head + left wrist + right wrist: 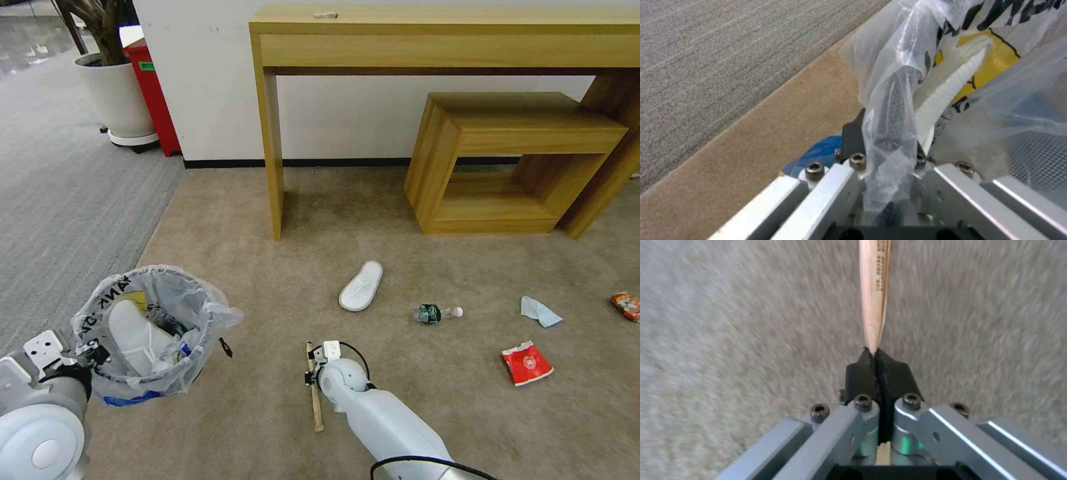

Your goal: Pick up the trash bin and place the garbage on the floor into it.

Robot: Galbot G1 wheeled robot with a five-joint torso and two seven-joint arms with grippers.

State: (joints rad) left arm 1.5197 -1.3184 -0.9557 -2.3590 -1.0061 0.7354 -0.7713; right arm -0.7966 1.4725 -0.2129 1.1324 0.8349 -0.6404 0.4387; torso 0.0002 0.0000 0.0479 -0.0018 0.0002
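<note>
Head view: bin (150, 333) held off floor (267, 220) by left gripper (90, 353), rim pinched; slipper inside. Right gripper (312, 367) right of bin, low, clamped on stick (314, 393).

Left wrist view: jaws clenched on bin (889, 110) rim and liner; thin crinkly bag could slip.

Right wrist view: right gripper (876, 355) pads closed on stick (874, 290) middle; long stick may pivot and miss bin.

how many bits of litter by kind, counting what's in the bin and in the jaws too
slippers: 2, one on the carpet, one in the bin
bottle: 1
tissue: 1
red wrappers: 2
wooden stick: 1, in the right gripper
total: 7
</note>
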